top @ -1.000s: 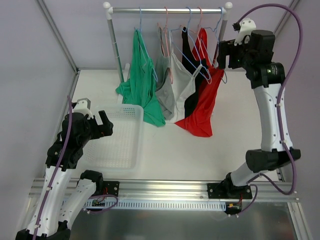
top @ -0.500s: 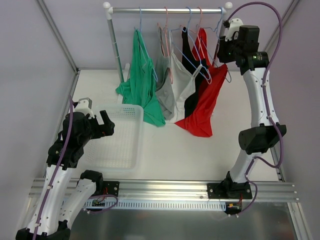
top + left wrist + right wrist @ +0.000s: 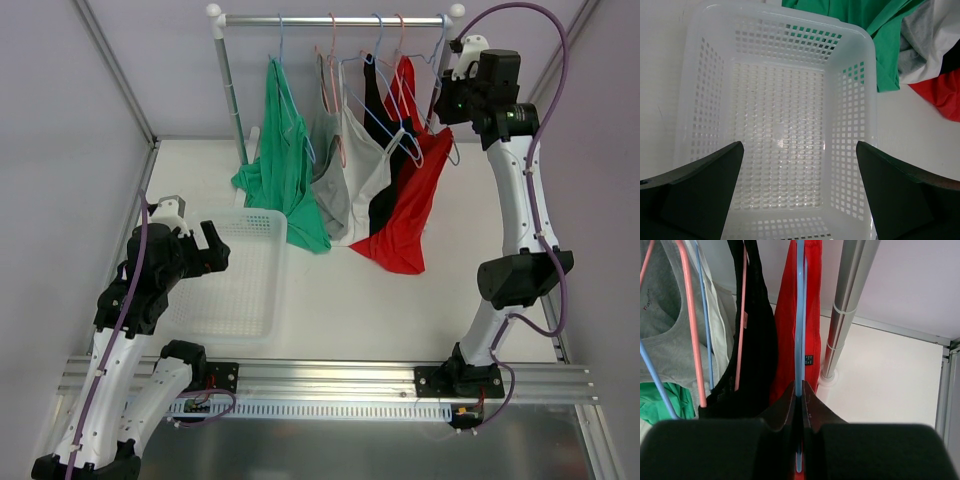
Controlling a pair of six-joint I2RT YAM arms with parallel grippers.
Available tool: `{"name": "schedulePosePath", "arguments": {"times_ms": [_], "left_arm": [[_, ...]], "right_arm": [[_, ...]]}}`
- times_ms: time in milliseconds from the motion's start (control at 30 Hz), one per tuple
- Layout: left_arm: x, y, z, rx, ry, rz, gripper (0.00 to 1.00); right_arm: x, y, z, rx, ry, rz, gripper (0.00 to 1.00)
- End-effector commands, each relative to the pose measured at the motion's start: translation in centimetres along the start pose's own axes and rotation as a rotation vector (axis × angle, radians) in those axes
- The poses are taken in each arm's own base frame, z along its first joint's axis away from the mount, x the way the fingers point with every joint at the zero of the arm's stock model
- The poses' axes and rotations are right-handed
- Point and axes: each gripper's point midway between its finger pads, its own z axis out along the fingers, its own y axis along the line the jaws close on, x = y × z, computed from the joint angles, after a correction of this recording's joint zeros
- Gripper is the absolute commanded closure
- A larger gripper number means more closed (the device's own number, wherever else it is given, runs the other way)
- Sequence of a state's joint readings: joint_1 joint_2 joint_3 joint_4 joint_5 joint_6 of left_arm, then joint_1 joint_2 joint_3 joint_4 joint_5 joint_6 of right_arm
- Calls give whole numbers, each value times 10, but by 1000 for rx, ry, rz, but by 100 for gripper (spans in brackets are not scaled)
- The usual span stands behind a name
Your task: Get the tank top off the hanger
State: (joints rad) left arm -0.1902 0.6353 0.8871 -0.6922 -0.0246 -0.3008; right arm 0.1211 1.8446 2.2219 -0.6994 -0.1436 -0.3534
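Note:
A red tank top (image 3: 405,220) hangs from a light blue hanger (image 3: 799,315) at the right end of the rail (image 3: 335,19); in the right wrist view the red tank top (image 3: 812,310) sits just behind the hanger's wire. My right gripper (image 3: 441,102) is raised at the rail's right end. In the wrist view the right gripper (image 3: 800,388) is shut on the blue hanger's wire. My left gripper (image 3: 205,247) hovers over the white basket (image 3: 240,325), and the wrist view shows this left gripper (image 3: 800,150) open with nothing between its fingers.
Green (image 3: 285,170), grey and white (image 3: 350,180) and black (image 3: 385,200) tops hang on other hangers to the left of the red one. The rail's right post (image 3: 842,315) stands close beside my right fingers. The basket's rim (image 3: 869,100) touches the green cloth.
My right arm has swung in toward the rail's right end and its jaws have shut on the blue hanger. The left arm has stayed still.

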Motion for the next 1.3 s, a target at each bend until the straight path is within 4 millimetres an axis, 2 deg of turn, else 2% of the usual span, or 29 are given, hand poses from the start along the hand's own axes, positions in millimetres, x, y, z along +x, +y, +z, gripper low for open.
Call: {"name": "schedulePosePath", "arguments": {"times_ms": [0,267,400,733,767,833,967,1000,1100,1267], "left_arm": [[-4,-7,2,34,-14,-9,1],[-3,-7,2,33,-13,-9,1],[-3,-7,2,33,-13,-8,1],[-3,-11,2,54,-9,-7,1],[-2,-11,2,54,-7,-7,1],[-3,-11,2,54,-9,-7,1],[-2,-10,2,52,-8,-7,1],[-3,-10,2,52,-10,-7,1],[-3,-9,2,46,-13,-5,1],[-6,-9,-1,48,-27,-4,1]], "right_arm": [[-54,6,-38,-14,-181,10,100],[-78,8,-59,-11,-274,4,100],[-81,9,-70,-9,-287,1,100],[-53,6,-128,66,-274,-4,100],[-54,7,-142,71,-293,-11,100],[-45,6,-146,84,-281,-10,100],[-37,6,-168,104,-293,-14,100],[-32,7,-179,111,-301,-10,100],[-21,6,-198,140,-306,6,100],[16,0,-250,234,-317,46,100]]}}
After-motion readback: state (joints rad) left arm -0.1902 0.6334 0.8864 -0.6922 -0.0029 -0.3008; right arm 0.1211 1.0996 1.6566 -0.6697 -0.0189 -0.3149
